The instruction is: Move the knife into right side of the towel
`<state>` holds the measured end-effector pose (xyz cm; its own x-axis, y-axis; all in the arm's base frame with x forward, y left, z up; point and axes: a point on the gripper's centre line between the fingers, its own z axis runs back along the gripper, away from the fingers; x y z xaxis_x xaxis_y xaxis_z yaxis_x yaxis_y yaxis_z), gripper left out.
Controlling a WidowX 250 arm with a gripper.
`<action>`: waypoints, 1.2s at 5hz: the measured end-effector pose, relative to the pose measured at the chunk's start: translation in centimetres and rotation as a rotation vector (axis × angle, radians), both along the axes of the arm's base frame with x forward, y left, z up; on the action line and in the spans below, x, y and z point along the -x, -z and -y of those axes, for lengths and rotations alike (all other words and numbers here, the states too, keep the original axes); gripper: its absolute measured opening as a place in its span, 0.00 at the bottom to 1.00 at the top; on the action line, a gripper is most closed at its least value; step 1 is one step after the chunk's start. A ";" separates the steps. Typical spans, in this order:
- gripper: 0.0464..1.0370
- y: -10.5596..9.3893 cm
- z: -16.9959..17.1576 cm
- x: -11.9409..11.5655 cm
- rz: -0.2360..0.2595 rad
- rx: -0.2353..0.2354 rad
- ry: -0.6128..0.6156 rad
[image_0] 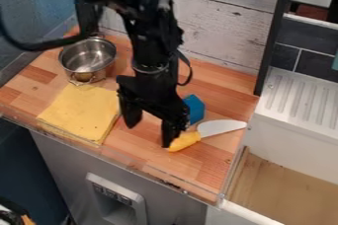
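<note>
The black gripper (150, 132) hangs over the middle of the wooden counter, its two fingers spread apart with bare wood visible between them. Beside its right finger lies the knife (221, 128), flat on the wood, its yellow handle toward the gripper and its white blade pointing right. That finger covers part of the handle's end; whether they touch is unclear. To the left, the yellow towel (79, 111) lies flat, its right edge close to the gripper's left finger. A gap of wood separates towel and knife.
A metal pot (88, 58) stands behind the towel. Partly behind the gripper is a blue object (193, 109), just back from the knife. A clear raised edge (142, 166) runs along the counter's front; a white sink (290, 135) adjoins on the right.
</note>
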<state>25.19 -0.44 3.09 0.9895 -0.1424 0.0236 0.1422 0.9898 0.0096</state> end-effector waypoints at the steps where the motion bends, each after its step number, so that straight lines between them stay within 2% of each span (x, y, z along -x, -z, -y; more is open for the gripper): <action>1: 0.96 1.2 0.6 -0.9 -0.013 0.001 0.053; 3: 0.96 5.1 2.6 -1.6 -0.071 -0.017 0.194; 4: 0.96 5.4 2.6 -2.8 -0.071 -0.030 0.184; 5: 0.91 5.4 2.6 -3.0 -0.066 -0.034 0.178; 6: 0.63 5.4 2.5 -2.5 -0.040 -0.025 0.143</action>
